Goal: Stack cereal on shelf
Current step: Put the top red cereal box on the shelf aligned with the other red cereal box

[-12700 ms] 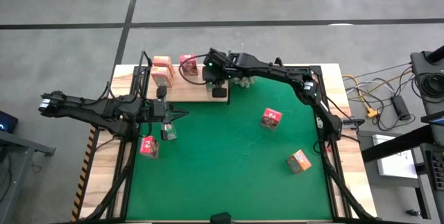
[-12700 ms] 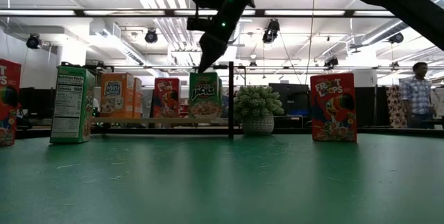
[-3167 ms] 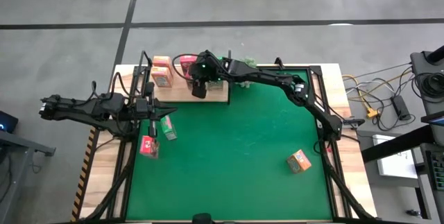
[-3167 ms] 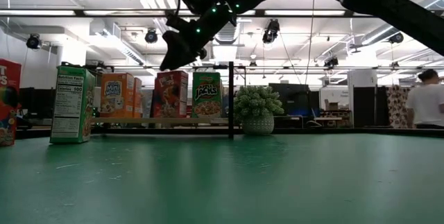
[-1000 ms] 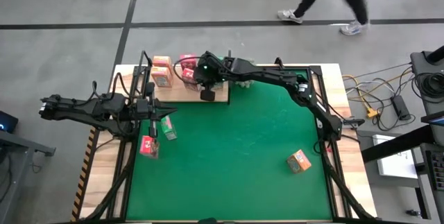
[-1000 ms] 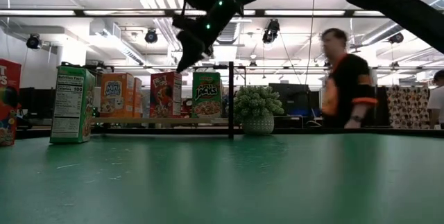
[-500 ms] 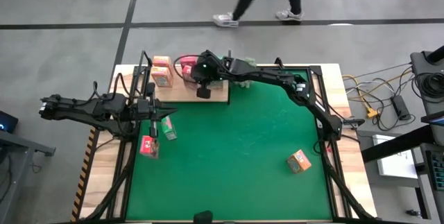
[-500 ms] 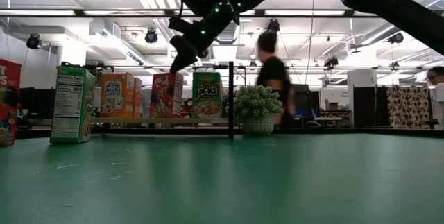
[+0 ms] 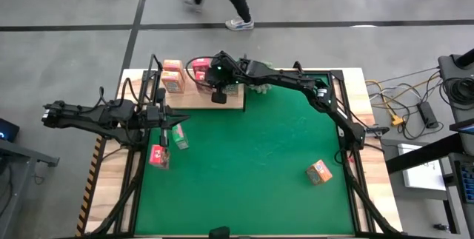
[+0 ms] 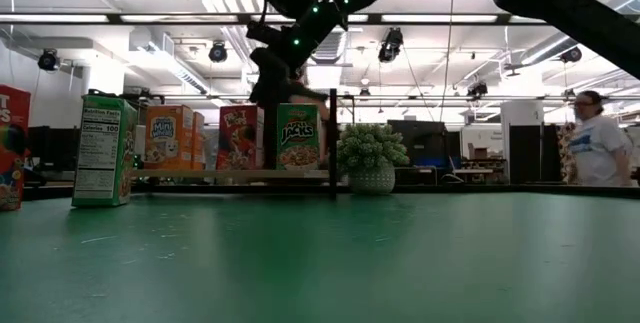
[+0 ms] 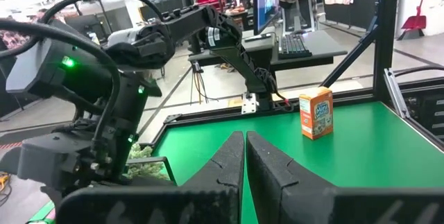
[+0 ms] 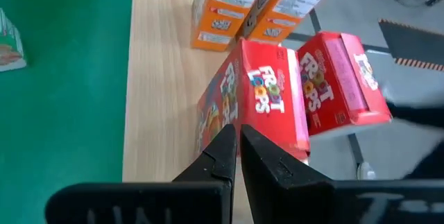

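The wooden tabletop (image 9: 109, 194) carried a large green mat (image 9: 252, 172) and, along its far edge toward the left corner, the shelf (image 9: 194, 97). Orange boxes (image 9: 172, 76) and pink-red boxes (image 9: 200, 71) stood on the shelf. On the mat, one orange box (image 9: 319, 172) lay near the right edge, and a pink-red box (image 9: 158, 156) and a green box (image 9: 180, 140) near the left.

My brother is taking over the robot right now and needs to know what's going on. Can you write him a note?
Right gripper: shut, holding nothing, above the pink-red boxes on the shelf.
Left gripper: shut, holding nothing, waiting over the left side of the mat.
Done: the shelf holds at least five boxes: two orange, two pink-red and one green.
Left: three boxes stand on the mat: a green box and a pink-red box near the left gripper, and an orange box far off on the right side.
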You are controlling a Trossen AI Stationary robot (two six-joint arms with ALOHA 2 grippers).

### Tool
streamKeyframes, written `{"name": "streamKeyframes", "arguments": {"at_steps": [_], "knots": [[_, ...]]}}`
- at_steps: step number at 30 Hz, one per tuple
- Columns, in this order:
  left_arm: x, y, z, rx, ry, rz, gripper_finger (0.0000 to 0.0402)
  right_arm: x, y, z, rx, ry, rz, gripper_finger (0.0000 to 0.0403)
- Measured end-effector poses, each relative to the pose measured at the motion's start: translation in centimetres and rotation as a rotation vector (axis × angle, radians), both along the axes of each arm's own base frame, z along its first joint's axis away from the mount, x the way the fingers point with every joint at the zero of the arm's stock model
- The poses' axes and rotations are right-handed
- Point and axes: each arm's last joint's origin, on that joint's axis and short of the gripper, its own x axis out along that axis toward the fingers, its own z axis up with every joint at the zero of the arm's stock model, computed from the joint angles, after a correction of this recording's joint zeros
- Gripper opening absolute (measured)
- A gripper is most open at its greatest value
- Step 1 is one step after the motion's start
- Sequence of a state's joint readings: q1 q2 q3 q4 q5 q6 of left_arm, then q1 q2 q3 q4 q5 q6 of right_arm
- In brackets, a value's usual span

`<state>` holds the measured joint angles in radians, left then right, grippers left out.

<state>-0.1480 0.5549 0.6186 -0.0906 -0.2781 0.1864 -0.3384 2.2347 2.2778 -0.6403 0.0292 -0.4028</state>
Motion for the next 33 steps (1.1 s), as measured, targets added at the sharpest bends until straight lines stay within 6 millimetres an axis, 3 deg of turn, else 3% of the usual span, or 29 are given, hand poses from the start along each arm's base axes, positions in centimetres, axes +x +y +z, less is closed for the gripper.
{"name": "streamKeyframes", "arguments": {"at_steps": [9, 17, 26, 33], "knots": [[0.0, 0.0, 0.0, 0.007, 0.001, 0.0, 0.0, -0.7, -0.4, 0.7, -0.044, 0.065, -0.084, 0.0012], [0.0, 0.0, 0.0, 0.007, 0.001, 0.0, 0.0, -0.1, -0.9, -0.4, -0.061, 0.022, -0.087, 0.0012], [0.0, 0.0, 0.0, 0.007, 0.001, -0.001, 0.0, 0.4, -1.2, 0.3, -0.118, -0.063, -0.07, 0.0012], [0.0, 0.0, 0.0, 0.008, 0.003, -0.001, 0.0, -0.2, -0.7, 0.9, -0.069, -0.017, -0.086, 0.0012]]}}
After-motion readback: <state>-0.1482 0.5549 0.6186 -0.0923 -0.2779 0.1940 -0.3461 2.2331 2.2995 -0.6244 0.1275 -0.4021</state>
